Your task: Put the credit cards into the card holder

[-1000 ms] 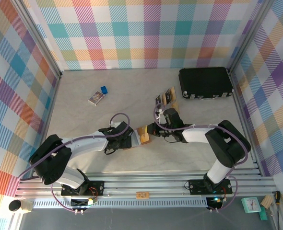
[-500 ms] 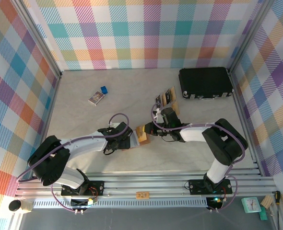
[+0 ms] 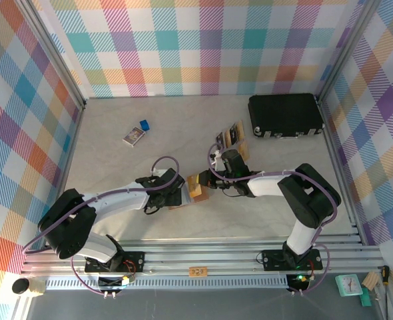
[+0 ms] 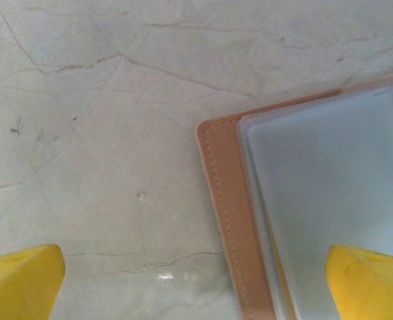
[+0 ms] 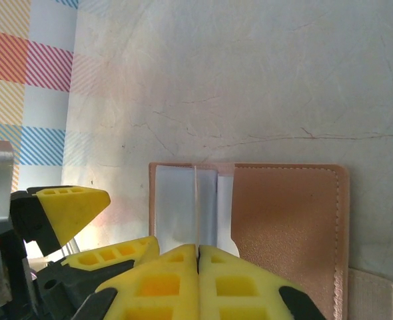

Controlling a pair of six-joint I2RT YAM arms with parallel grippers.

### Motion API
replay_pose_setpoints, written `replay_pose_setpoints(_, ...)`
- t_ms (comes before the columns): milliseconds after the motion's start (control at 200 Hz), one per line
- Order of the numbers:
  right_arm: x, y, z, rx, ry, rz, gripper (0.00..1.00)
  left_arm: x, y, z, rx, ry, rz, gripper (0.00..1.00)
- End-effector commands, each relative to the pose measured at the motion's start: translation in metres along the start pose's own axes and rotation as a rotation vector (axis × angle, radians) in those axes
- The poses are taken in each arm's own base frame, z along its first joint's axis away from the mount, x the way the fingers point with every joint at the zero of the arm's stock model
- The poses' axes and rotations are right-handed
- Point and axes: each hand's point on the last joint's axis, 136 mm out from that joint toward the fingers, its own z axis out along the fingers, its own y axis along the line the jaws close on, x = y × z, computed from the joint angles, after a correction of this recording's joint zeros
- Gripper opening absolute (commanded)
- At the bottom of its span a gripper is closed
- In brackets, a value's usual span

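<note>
Partly, card holder (image 4: pixel 303 200) lies between spread left fingers (image 4: pixel 22 280).

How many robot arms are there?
2. The left arm reaches in from the lower left to the card holder; the right arm comes from the lower right, meeting it in the middle. None seem hidden.

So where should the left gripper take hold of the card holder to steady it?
Probably by the card holder's stitched leather border, which juts out past the clear sleeves and lies flat on the table. Come straight down from above, one finger outside that edge and one on the sleeves; the open left gripper straddles it that way.
</note>
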Motion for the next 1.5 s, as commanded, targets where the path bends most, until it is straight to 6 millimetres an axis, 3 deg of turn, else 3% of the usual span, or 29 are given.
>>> replay_pose_setpoints(0,-0.008,0.014,0.004,-0.045,-0.008,-0.017,0.00,-0.018,-0.001,-0.015,0.004,-0.049,-0.001,1.00)
replay_pose_setpoints(240,-0.008,0.013,0.006,-0.049,-0.008,-0.012,0.00,-0.012,0.002,-0.004,-0.025,-0.022,0.010,1.00)
replay_pose_setpoints(535,-0.008,0.012,0.008,-0.054,-0.009,-0.011,0.00,0.009,0.023,0.010,-0.099,0.020,-0.004,1.00)
replay_pose_setpoints(1495,-0.006,0.014,0.027,-0.109,-0.008,-0.022,0.00,0.022,0.035,0.012,-0.115,0.032,-0.020,1.00)
